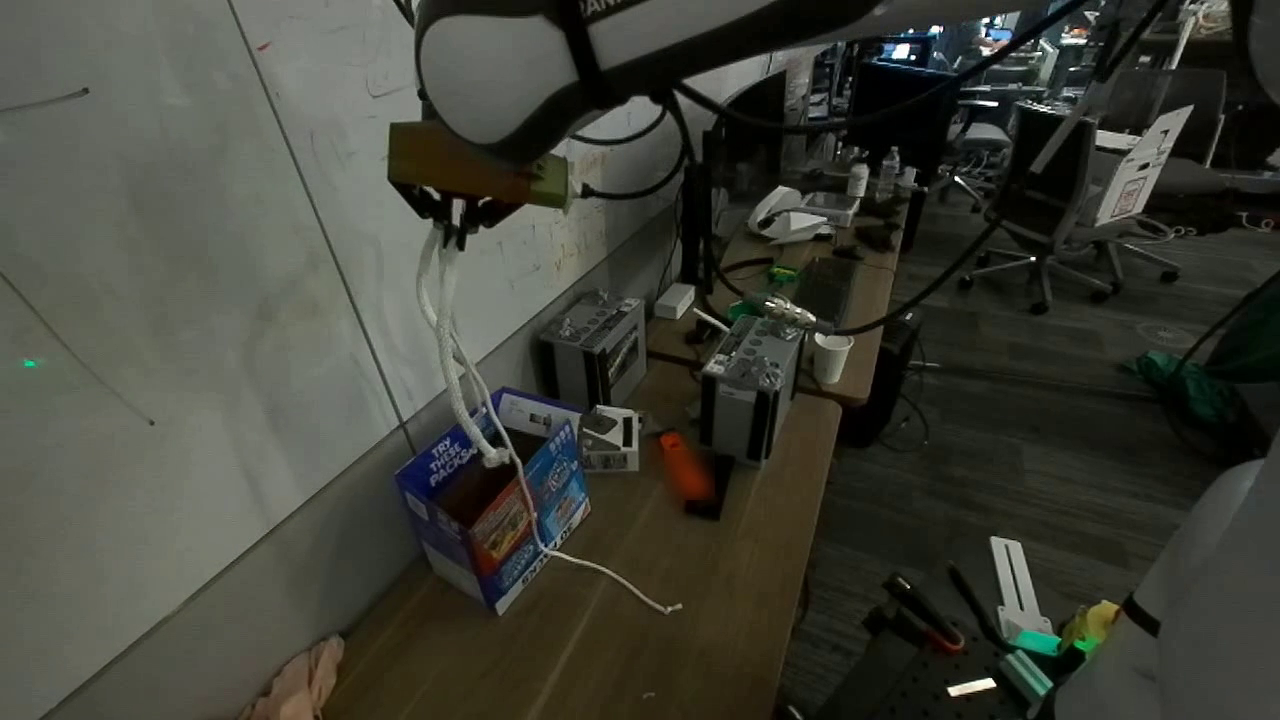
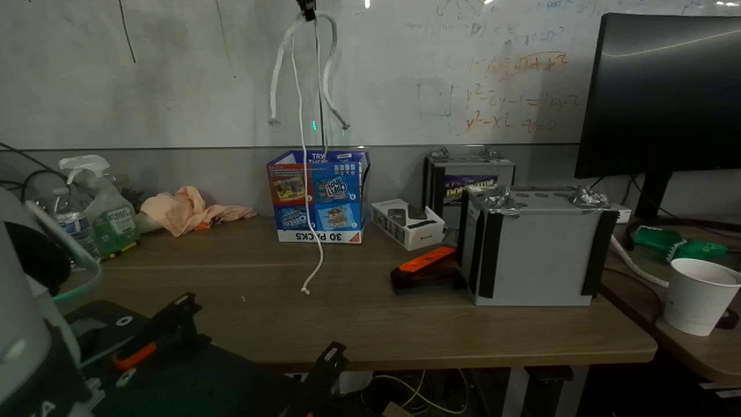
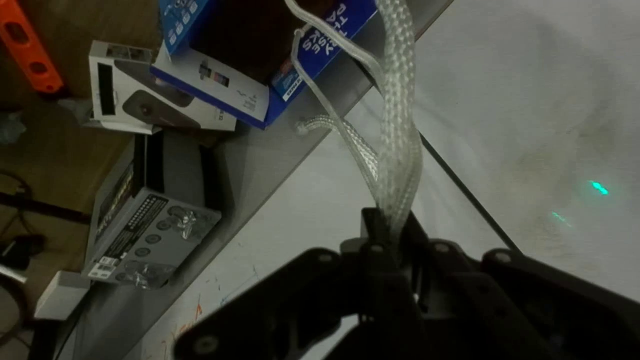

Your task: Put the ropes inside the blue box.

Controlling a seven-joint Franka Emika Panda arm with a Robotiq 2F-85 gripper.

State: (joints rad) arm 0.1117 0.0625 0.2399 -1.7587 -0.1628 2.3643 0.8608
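Left to right in an exterior view: a crumpled peach cloth (image 2: 182, 211), then an open-topped blue cardboard box (image 2: 338, 200), with white ropes (image 2: 274, 87), thick and thin, pinched in the black gripper (image 2: 310, 16) above it, a thin end dangling past the box's front. Carrying seems in hand; next calls for lowering, guiding that end inside, letting go.

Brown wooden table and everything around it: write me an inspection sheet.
Surface: brown wooden table, carrying several objects.
Job's things: white braided ropes hang from the black two-finger gripper; open blue cardboard box stands on the table.
Clutter: two grey rectangular blocks, long orange tool, white printed carton, crumpled peach cloth.
Gripper: shut on the ropes.
Cables: black cable droops below the white robot arm.
Surroundings: scribbled whiteboard, black monitor, dark office chair.
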